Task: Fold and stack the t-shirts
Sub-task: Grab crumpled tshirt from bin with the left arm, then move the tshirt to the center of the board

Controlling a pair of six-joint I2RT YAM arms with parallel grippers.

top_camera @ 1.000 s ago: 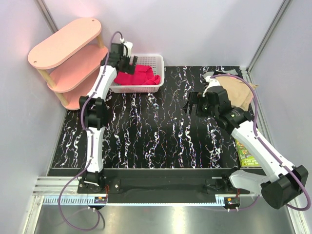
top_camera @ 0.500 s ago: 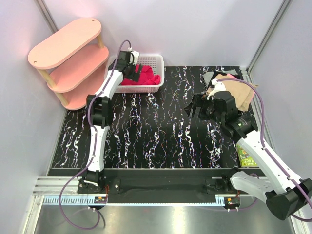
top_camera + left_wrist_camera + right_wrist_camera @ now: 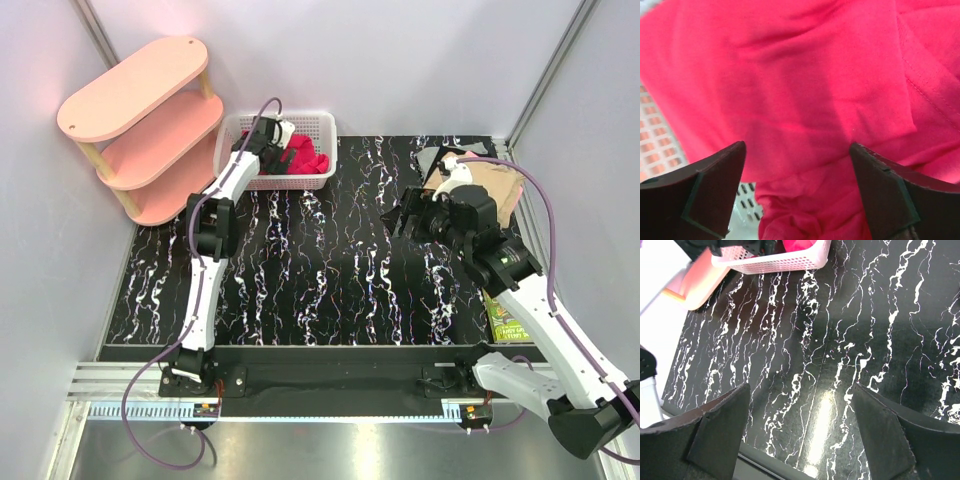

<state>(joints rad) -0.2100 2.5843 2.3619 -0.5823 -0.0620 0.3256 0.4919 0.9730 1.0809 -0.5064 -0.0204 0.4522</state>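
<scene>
The crimson shirt (image 3: 308, 158) lies crumpled in the basket (image 3: 300, 182), its heap stretched along the basket's long side. The left gripper (image 3: 796, 147) hangs just over it, fingers wide apart, gripping nothing. The right gripper (image 3: 800, 390), also spread and empty, is well apart from the basket.

This is a robot lab cell rather than a home. Plain pale wall panels (image 3: 420, 60) held in metal posts (image 3: 545, 70) box in a black, white-veined tabletop (image 3: 320, 270). Two white robot arms (image 3: 205, 270) trailing purple cables (image 3: 123, 415) are bolted to a mounting bar (image 3: 330, 372) at its near edge. A pink shelf (image 3: 140, 120) stands left of the left pincer (image 3: 290, 155), with a white mesh basket (image 3: 310, 180) beneath it.
</scene>
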